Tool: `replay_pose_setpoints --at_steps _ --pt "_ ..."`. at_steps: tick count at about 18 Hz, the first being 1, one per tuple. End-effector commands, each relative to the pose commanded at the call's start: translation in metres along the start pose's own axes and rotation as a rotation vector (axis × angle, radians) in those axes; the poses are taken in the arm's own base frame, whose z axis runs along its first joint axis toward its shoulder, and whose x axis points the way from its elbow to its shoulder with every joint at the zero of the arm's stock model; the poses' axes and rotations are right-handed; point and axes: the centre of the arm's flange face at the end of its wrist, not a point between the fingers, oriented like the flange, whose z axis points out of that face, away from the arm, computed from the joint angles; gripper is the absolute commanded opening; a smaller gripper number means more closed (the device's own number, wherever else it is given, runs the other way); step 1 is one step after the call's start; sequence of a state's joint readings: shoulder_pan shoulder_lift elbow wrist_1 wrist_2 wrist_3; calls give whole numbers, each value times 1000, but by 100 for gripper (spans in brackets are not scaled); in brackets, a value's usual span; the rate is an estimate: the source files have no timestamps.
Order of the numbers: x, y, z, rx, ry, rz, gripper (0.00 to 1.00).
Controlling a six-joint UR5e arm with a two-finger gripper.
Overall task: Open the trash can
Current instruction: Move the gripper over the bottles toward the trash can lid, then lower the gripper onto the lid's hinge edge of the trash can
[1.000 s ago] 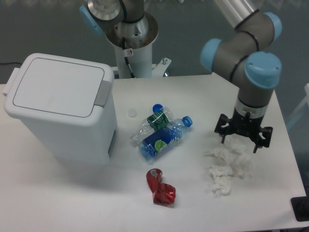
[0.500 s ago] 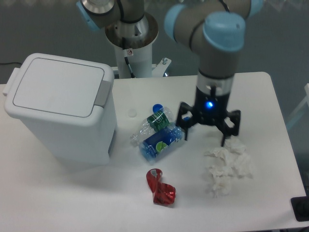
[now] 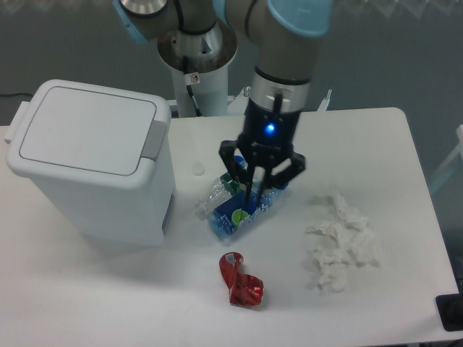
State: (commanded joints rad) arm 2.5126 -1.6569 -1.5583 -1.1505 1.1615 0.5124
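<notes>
Above the plastic bottles (image 3: 242, 204) — the pincer (image 3: 255, 194) hangs, fingers seemingly together, empty.

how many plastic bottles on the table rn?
2: a blue-label bottle and a crushed clear bottle with a green label lying against it, both mid-table under the gripper, which partly hides them.

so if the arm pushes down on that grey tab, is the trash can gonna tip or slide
Probably neither. The trash can looks broad and squat, with a wide footprint, so tipping seems unlikely. The grey tab sits at the lid's edge, so a downward press is off-centre, and thin plastic likely means light. A sideways shove might slide it on the smooth table.
</notes>
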Motion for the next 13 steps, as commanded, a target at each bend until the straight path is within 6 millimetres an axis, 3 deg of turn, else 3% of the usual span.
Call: replay_pose_setpoints --at_steps 3,7,13 --pt "23 20 -13 -17 43 -15 0" --pt "53 34 -17 -11 119 -82 0" --pt "75 48 -14 -11 195 -151 0"
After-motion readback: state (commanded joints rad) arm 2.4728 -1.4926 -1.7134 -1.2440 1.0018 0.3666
